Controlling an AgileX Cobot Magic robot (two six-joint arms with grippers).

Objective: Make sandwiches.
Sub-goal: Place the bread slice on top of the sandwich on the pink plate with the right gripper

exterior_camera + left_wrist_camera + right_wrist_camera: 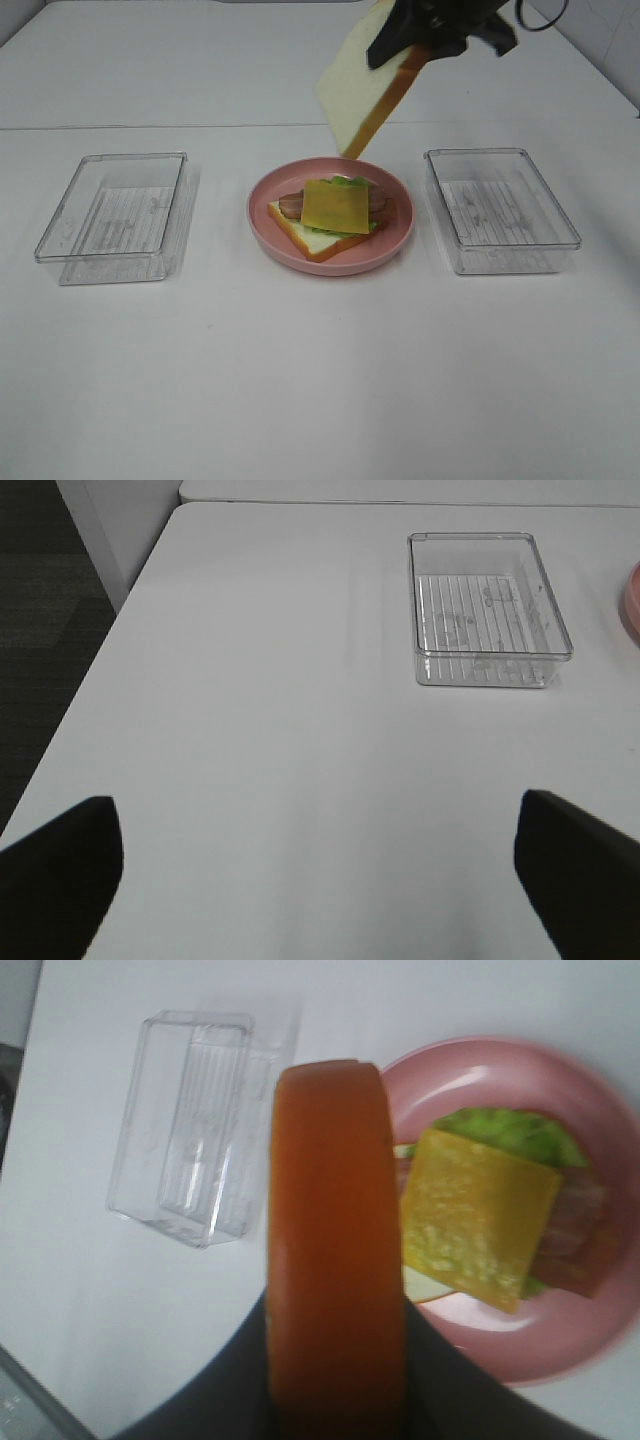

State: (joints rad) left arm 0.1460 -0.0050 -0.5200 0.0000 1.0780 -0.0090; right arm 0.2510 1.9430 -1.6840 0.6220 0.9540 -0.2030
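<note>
Tabletop [320,380] lies bare nearest. At centre, the pink plate [268,225] carries the half-built sandwich [335,215], cheese uppermost. At one o'clock beyond, the top bread slice [362,85] is hung tilted, clamped by the right fingers [400,45] for capping. The left fingers [60,870] are spread apart, idle.

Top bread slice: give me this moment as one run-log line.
right gripper: shut on pale toy bread slice with orange-brown crust, above pink round plate | plate: bread, lettuce, bacon, yellow cheese square, untopped | left gripper: open, empty
</note>
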